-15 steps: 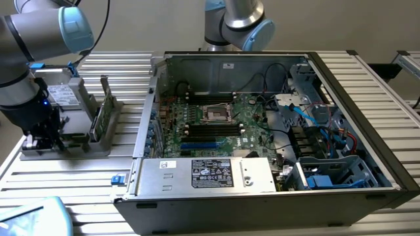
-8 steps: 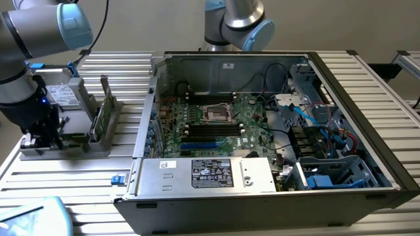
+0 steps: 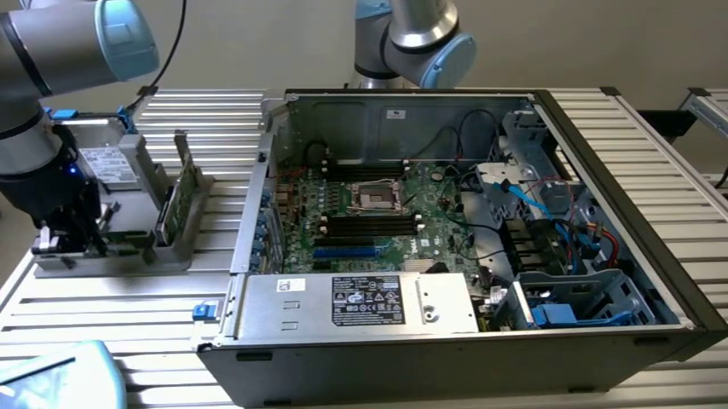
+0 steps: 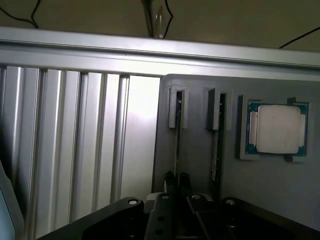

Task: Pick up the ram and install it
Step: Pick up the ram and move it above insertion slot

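Standing on its long edge in a slot of the flat grey plastic holder (image 4: 200, 100), the long, thin dark-green ram stick (image 4: 178, 135) sits outside the open dark metal computer case (image 3: 455, 371). The holder rests on the ribbed aluminium table (image 3: 114, 307) at the exterior view's left. A second stick of the same kind (image 4: 216, 150) stands in the neighbouring slot, and a square silver processor chip (image 4: 277, 129) lies in its own recess just beside that.

The arm's black gripper (image 4: 177, 181) lines up with the middle of the ram in the wrist view. In the exterior view the gripper (image 3: 66, 243) hangs low over the holder (image 3: 125, 260). Whether it is clamped, released or already touching the ram I cannot tell.

The ram looks light and stiff, but thin enough to crack if bent or twisted. Its chips and the contact edge down in the slot are likely the delicate parts. The safest hold is probably across the two flat faces, near the upper edge and about mid-length, so it hangs level. Those faces are smooth and narrow, so an off-centre grip could let it tilt or slip
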Robot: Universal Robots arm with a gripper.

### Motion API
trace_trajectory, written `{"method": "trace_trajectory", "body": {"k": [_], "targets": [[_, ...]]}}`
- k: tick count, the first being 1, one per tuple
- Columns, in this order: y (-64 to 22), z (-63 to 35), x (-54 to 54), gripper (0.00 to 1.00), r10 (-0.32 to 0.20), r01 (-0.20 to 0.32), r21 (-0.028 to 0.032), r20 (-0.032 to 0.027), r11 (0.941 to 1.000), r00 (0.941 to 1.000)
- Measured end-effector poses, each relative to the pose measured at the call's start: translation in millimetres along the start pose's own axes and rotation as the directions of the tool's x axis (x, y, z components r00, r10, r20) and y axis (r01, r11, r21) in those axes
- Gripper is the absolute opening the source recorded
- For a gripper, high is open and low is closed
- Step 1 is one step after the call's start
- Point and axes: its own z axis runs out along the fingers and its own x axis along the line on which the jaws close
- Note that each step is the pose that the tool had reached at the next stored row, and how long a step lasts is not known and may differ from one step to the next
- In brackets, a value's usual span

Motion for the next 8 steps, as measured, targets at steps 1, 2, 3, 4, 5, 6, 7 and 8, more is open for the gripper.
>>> {"method": "trace_trajectory", "body": {"k": [1, 2, 3, 4, 5, 6, 7, 8], "targets": [[0.1, -1.0, 0.0, 0.14, 0.0, 0.0, 0.0, 0.0, 1.0, 1.0], [0.1, -2.2, 0.0, 0.14, 0.0, 0.0, 0.0, 0.0, 1.0, 1.0], [0.2, -3.4, 0.0, 0.14, 0.0, 0.0, 0.0001, 0.0001, 1.0, 1.0], [0.3, -4.9, 0.0, 0.14, 0.0, 0.0, 0.0, 0.0, 1.0, 1.0], [0.4, -6.2, -0.1, 0.14, 0.0, 0.0, 0.0002, 0.0001, 1.0, 1.0], [0.4, -7.5, 0.0, 0.14, 0.0, 0.0, 0.0, -0.0001, 1.0, 1.0], [0.5, -8.9, 0.0, 0.14, 0.0, 0.0, 0.0, -0.0002, 1.0, 1.0], [0.6, -10.2, -0.1, 0.14, 0.0, 0.0, 0.0001, -0.0003, 1.0, 1.0]]}}
